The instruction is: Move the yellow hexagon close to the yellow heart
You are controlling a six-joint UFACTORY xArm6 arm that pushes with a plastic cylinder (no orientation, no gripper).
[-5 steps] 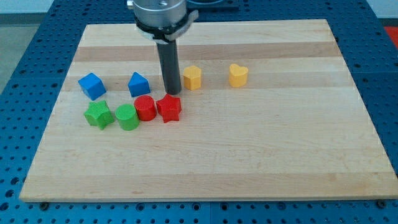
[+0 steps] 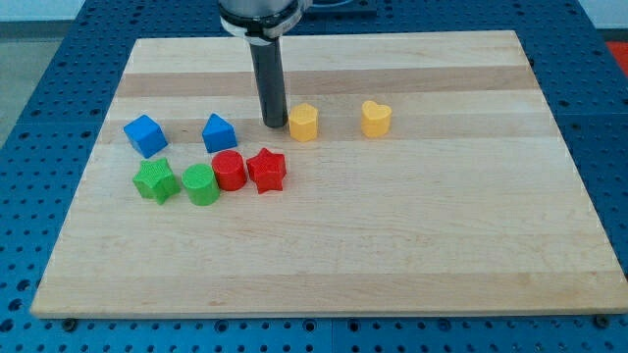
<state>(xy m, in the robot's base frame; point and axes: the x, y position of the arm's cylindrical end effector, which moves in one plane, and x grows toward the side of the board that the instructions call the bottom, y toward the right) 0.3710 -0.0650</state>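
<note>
My tip (image 2: 274,125) sits on the wooden board (image 2: 471,245) just to the view's left of the yellow hexagon (image 2: 303,123), so close that contact cannot be confirmed or ruled out. The rod rises straight from that point to the mount at the view's top edge. The arm carries no claw, only this rod, so there is nothing to report as apart, together or clamped. The yellow hexagon stands upright in the upper middle of the board, and the yellow heart (image 2: 376,118) stands to its right in the view, on about the same row, with a clear strip of bare wood between the two. To the view's left of the tip sits a blue block (image 2: 219,132) with a peaked top, and further left a blue cube (image 2: 145,135), the two apart from each other. Below them runs a tight row of four pieces: a green star (image 2: 155,181) at the view's left, a green cylinder (image 2: 200,184) beside it, a red cylinder (image 2: 230,170) next, and a red star (image 2: 266,170) at the right end, each touching or nearly touching its neighbour. The red star lies below the tip in the view, clear of it.
</note>
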